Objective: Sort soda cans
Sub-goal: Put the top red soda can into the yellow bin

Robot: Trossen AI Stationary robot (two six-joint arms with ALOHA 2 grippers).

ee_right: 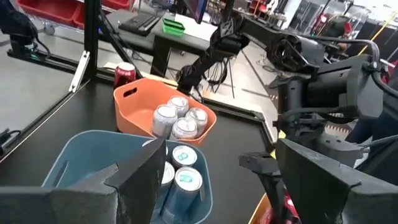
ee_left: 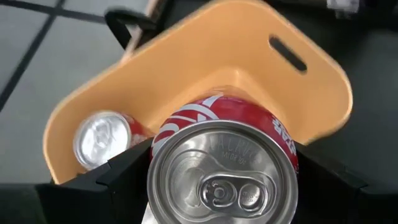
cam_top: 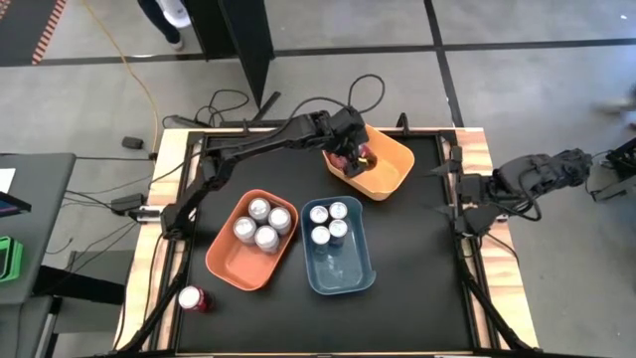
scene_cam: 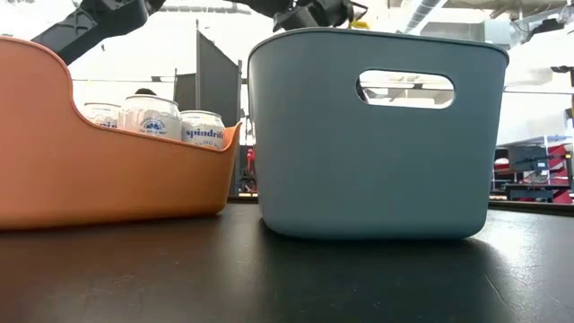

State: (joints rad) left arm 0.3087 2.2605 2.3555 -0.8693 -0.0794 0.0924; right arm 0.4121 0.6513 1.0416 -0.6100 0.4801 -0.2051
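My left gripper (cam_top: 347,151) is over the yellow bin (cam_top: 390,169) at the table's far middle, shut on a red soda can (ee_left: 222,180) whose silver top faces the wrist camera. A second red can (ee_left: 99,140) stands in that bin's corner. Several silver-white cans (cam_top: 263,224) stand in the orange bin (cam_top: 231,261). Several blue cans (cam_top: 329,223) stand in the blue bin (cam_top: 343,270). One red can (cam_top: 192,298) stands on the table near its near left corner. My right gripper (ee_right: 230,180) is open at the table's right edge, touching nothing. My left gripper pinches the red can by its upper body, just under the rim (ee_left: 163,134), one finger (ee_left: 124,171) on either side. The fingers come from above, pointing down. The can is tilted over the yellow bin; its base is clear of the bin floor.
The orange bin (scene_cam: 90,161) and blue bin (scene_cam: 377,135) stand side by side on the table's near half. Bare black tabletop (cam_top: 417,239) lies right of the blue bin. The right arm (cam_top: 517,179) is folded beyond the right edge. Cables lie behind the far edge.
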